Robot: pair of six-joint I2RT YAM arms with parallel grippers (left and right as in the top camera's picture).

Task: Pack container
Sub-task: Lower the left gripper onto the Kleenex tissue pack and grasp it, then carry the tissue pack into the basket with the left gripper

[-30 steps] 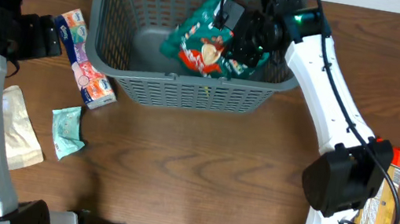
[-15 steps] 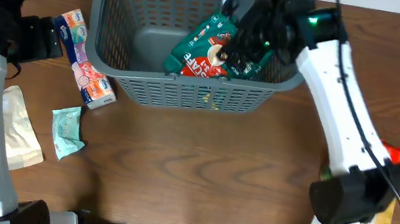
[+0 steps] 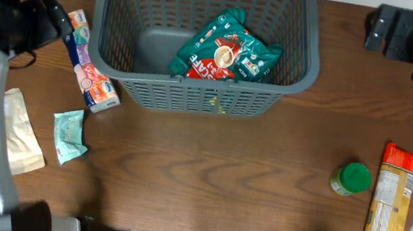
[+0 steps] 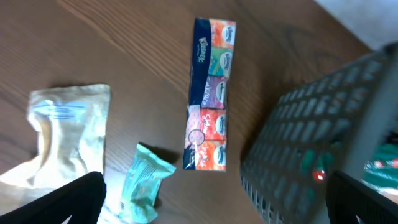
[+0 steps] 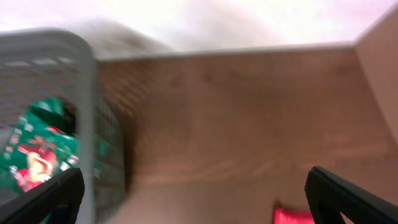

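Grey container (image 3: 209,95) sits mid-back on the worktop (image 3: 204,189), with one green snack bag (image 3: 229,49) inside. The tissue pack (image 3: 87,65), jar (image 3: 353,178) and the others are not yet packed. Left hand (image 4: 214,190) and right hand (image 5: 194,180) both gape wide, empty.

The table (image 3: 205,181) is brown wood with thin dark lines running along it. It shows between the things under the left claw (image 4: 214,205) and under the right claw (image 5: 193,193). Ahead of the right claw the wood stops at a straight edge. Past that edge is a white patch (image 5: 217,25), too fuzzy to make out. Up and to the right of that claw is a pale tan side (image 5: 379,74); I cannot tell what it is. The light on the wood is soft.
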